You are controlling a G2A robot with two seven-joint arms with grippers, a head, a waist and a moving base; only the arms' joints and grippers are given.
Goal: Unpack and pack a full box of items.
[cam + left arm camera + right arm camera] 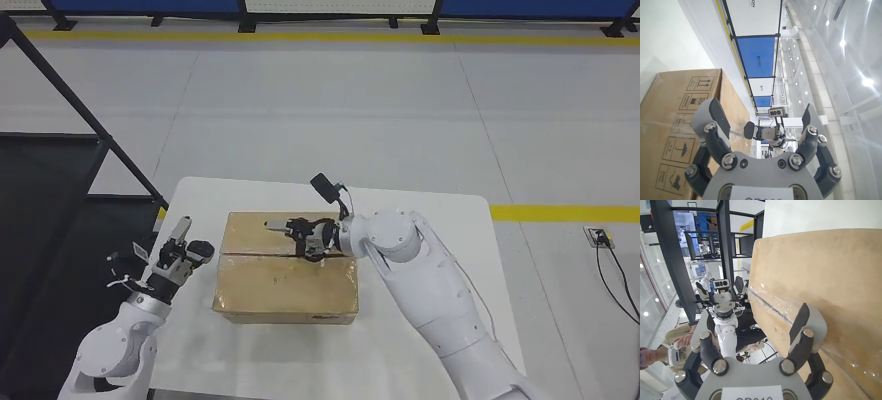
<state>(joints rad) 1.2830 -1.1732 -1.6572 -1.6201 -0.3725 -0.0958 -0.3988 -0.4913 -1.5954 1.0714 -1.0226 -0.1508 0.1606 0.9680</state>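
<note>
Cardboard box [285,285], seam taped, sits on white table [270,355].

Cardboard box [287,272] was plain tan, bearing black-outlined handling symbols [696,92] on one side; its seam tape [770,306] appeared clear; the table [452,214] was white.

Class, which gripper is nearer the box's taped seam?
Right. The right gripper sits over the taped seam on the box top; the left gripper hangs beside the box's end.
</note>
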